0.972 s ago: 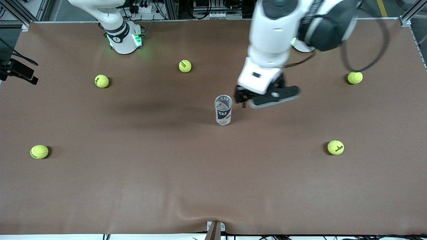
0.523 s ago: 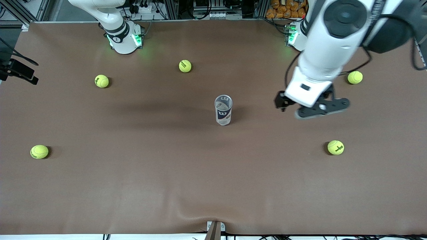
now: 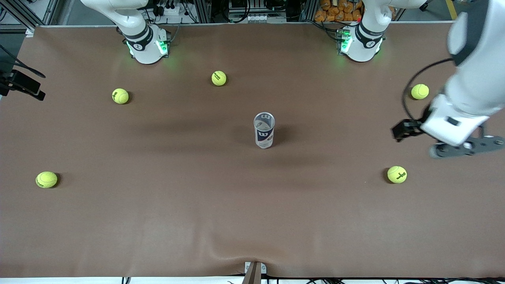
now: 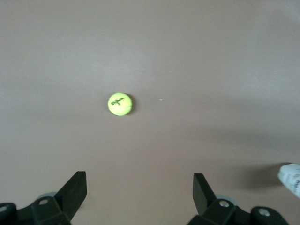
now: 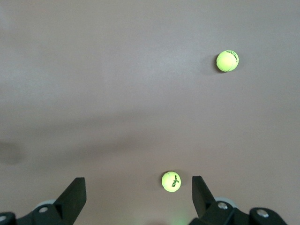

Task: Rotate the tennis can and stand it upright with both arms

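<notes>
The tennis can stands upright in the middle of the table, its open silver rim up and its navy label with the white "W" facing the front camera. Nothing touches it. My left gripper hangs open and empty over the table at the left arm's end, well away from the can. In the left wrist view the left gripper has only bare cloth between its fingers, and an edge of the can shows at the side. My right gripper is open and empty, high over the table near its own base.
Several yellow-green tennis balls lie scattered on the brown cloth: two near the left gripper, two near the right arm's base, one toward the front edge. My black right gripper juts in at the right arm's end.
The left arm has swung from beside the can out toward its own end of the table, gripper open. The can has stayed upright. The right arm has not moved.
</notes>
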You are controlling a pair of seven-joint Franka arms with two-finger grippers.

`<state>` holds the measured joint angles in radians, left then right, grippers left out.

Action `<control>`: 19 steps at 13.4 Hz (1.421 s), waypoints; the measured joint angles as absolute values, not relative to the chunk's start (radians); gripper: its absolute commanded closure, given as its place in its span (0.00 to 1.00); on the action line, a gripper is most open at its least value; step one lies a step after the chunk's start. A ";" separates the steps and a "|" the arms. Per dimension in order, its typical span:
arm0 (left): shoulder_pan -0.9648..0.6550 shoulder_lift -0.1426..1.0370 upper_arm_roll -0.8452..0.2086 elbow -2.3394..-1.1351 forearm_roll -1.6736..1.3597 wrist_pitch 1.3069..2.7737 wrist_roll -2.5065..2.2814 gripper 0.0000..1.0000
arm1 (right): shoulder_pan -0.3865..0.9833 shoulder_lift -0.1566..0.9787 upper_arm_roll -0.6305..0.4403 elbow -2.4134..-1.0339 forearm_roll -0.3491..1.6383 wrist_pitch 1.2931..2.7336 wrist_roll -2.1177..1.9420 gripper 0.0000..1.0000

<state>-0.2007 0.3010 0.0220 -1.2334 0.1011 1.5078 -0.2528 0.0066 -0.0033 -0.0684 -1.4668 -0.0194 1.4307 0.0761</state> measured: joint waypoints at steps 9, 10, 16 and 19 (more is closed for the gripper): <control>0.070 0.109 -0.196 -1.521 0.096 1.627 -0.160 0.00 | 0.007 -0.005 -0.068 -1.467 -0.019 1.417 0.076 0.00; 0.070 0.094 -0.197 -1.540 0.096 1.636 -0.160 0.00 | 0.007 -0.005 -0.068 -1.467 -0.019 1.417 0.076 0.00; 0.005 0.047 -0.140 -1.540 0.076 1.650 -0.163 0.00 | 0.007 -0.005 -0.064 -1.467 -0.019 1.418 0.076 0.00; -0.010 0.017 -0.082 -1.550 0.048 1.637 -0.150 0.00 | 0.007 -0.005 -0.064 -1.467 -0.019 1.418 0.076 0.00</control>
